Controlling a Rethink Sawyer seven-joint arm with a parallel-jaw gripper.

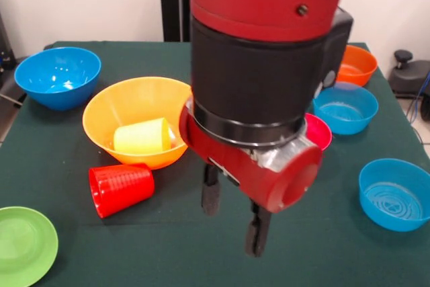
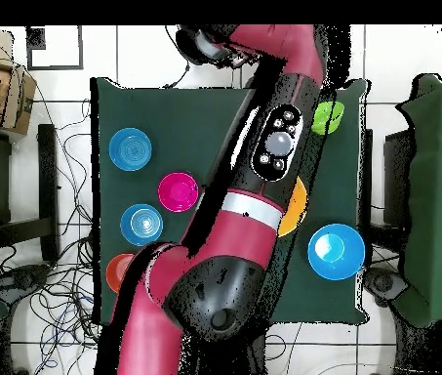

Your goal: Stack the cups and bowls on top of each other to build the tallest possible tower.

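The big yellow-orange bowl [image 1: 138, 109] stands left of centre with the yellow cup [image 1: 141, 137] lying on its side inside it. The red ribbed cup [image 1: 121, 188] lies on its side on the cloth just in front of that bowl. My gripper [image 1: 234, 214] hangs right of the red cup, above the cloth, its two black fingers [image 1: 210, 196] apart with nothing between them. In the overhead view the arm hides the gripper, both cups and most of the yellow-orange bowl [image 2: 297, 207].
Loose bowls ring the table: deep blue [image 1: 58, 75] far left, light green [image 1: 23, 243] front left, orange [image 1: 356, 65], pale blue [image 1: 345, 107], pink-red [image 1: 320, 132] and another blue [image 1: 396, 194] on the right. The green cloth's edge [image 1: 80, 44] runs along the back.
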